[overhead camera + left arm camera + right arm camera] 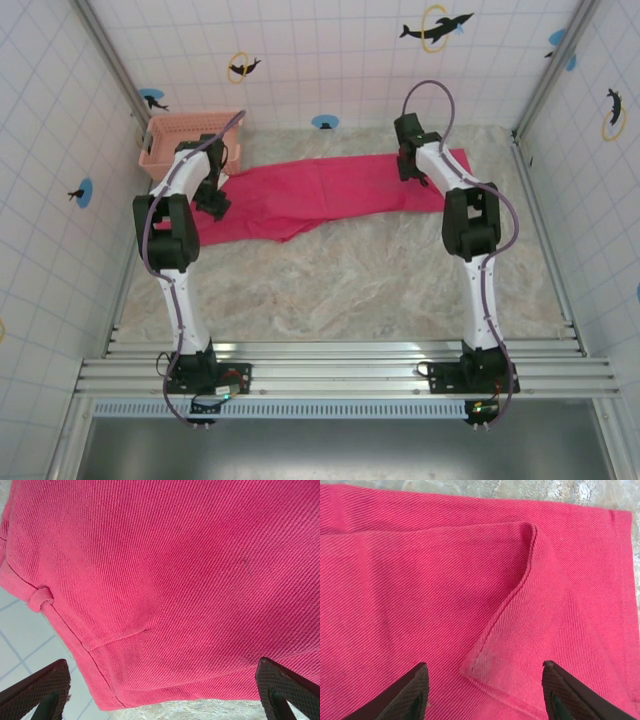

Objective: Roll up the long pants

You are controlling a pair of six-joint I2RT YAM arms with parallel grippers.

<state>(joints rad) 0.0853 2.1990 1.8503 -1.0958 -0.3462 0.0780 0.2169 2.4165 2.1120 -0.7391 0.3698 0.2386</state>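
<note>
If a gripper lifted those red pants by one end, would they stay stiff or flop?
Probably floppy: the long pants lie flat on the table, and one hem corner lies folded over itself. The twill weave looks grippy, so a push would likely bunch them rather than slide them.

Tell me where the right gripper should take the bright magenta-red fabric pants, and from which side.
Grip the bright magenta-red fabric pants at the folded-over hem flap, near its lower corner. That flap lies doubled on the flat leg, giving an edge a finger can probably slide under. Come from above with the partly open right gripper, whose fingers stand either side of that corner.
</note>
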